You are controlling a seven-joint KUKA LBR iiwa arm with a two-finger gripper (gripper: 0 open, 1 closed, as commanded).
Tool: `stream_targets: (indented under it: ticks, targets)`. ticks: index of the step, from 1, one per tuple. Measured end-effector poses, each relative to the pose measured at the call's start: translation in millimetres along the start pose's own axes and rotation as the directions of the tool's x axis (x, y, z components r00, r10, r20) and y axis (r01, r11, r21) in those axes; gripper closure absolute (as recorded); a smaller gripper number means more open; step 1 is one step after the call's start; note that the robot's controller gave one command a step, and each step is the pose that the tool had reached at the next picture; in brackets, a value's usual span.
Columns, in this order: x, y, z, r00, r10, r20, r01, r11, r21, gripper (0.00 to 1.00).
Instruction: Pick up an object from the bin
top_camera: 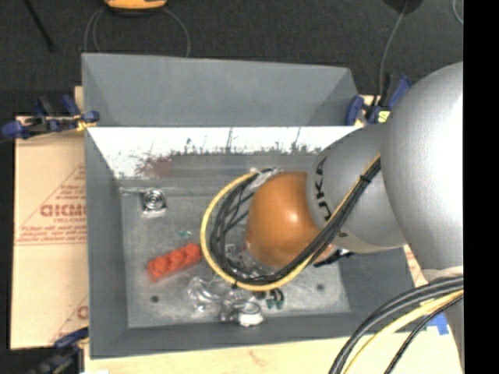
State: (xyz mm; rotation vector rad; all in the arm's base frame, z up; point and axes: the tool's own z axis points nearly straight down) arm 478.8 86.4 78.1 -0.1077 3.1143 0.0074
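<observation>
A red-orange toy brick (173, 262) with studs lies on the bin floor left of middle, tilted up to the right. Near the front wall sits a crumpled clear plastic piece (204, 293). Just right of it lie a small white thing (249, 315) and a small green thing (273, 301). A small round metal part (153, 202) rests near the back left corner.
The arm reaches in from the right. Its orange wrist cover, ringed by yellow and black cables, hangs over the middle of the bin and hides what is beneath it. The cables' lower loop comes close to the clear plastic piece and the green thing.
</observation>
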Motion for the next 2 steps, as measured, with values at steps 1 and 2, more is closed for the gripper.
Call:
stream_targets:
  ticks: [1, 2]
  targets:
    - [-7.0, -13.4, -109.9, 0.973, -0.229, -0.02, 0.229, 0.973, 0.0, 1.0]
    - [-2.6, -20.1, -161.5, 0.97, -0.241, -0.021, 0.241, 0.971, 0.0, 1.0]
